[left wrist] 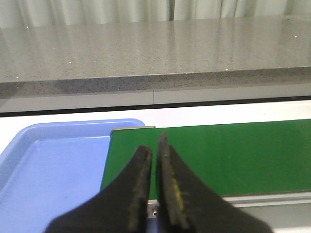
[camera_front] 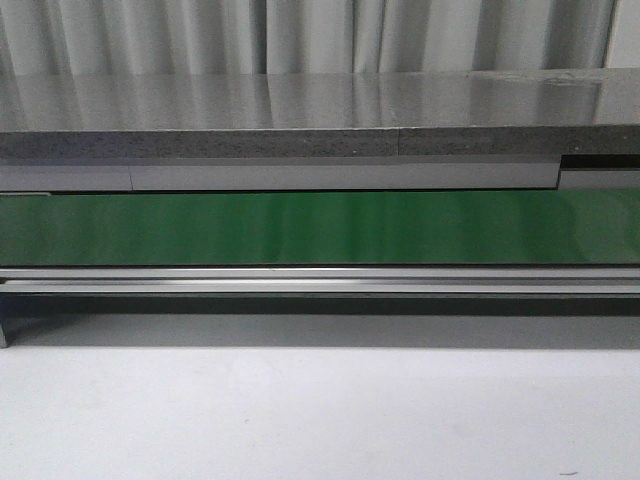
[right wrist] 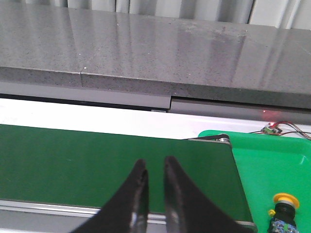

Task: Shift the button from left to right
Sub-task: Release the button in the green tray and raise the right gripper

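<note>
In the front view a green belt [camera_front: 320, 228] runs the full width of the bench, from its left edge to its right edge. A metal rail [camera_front: 320, 280] lies along the belt's near side. Behind the belt a grey stone counter [camera_front: 300, 110] spans the back edge, with pale curtains [camera_front: 300, 35] beyond it. The white bench top [camera_front: 320, 415] fills the front. No arm and no button appear in this view.

In the left wrist view the left gripper [left wrist: 154, 151] hangs over the belt's [left wrist: 218, 155] left end. Its 2 black fingers [left wrist: 140, 179] stand almost together, with only a thin slit between the tips and nothing in it. A blue tray [left wrist: 29, 141] sits just beside that end of the belt, toward the bench's left edge.

In the right wrist view the right gripper [right wrist: 154, 167] hangs over the belt's [right wrist: 73, 160] right end. Its 2 fingers [right wrist: 138, 194] stand slightly apart at the tips, holding nothing. A green tray [right wrist: 272, 165] sits just past the belt's end, toward the bench's right edge. The button [right wrist: 283, 209] lies in this tray, yellow cap toward the counter [right wrist: 146, 53], well clear of the gripper. A small circuit bit with red wires [right wrist: 272, 129] rests at the tray's far rim.
</note>
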Motion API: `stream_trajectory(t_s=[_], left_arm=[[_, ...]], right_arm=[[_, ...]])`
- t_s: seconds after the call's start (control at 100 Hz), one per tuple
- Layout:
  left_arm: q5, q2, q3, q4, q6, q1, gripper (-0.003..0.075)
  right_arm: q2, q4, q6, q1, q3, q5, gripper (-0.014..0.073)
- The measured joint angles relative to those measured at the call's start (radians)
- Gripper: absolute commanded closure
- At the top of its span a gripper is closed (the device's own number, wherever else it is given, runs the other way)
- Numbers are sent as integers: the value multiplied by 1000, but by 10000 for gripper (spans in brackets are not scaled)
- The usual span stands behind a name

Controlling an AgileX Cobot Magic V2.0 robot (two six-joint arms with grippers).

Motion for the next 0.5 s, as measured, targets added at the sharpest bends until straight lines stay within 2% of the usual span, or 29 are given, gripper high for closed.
stream_trajectory(t_s=[0.05,0.5], left_arm=[[0,0,0,0,0,0,715],[0,0,0,0,0,0,715]], right_arm=[[0,0,0,0,0,2,669],[0,0,0,0,0,11,662]])
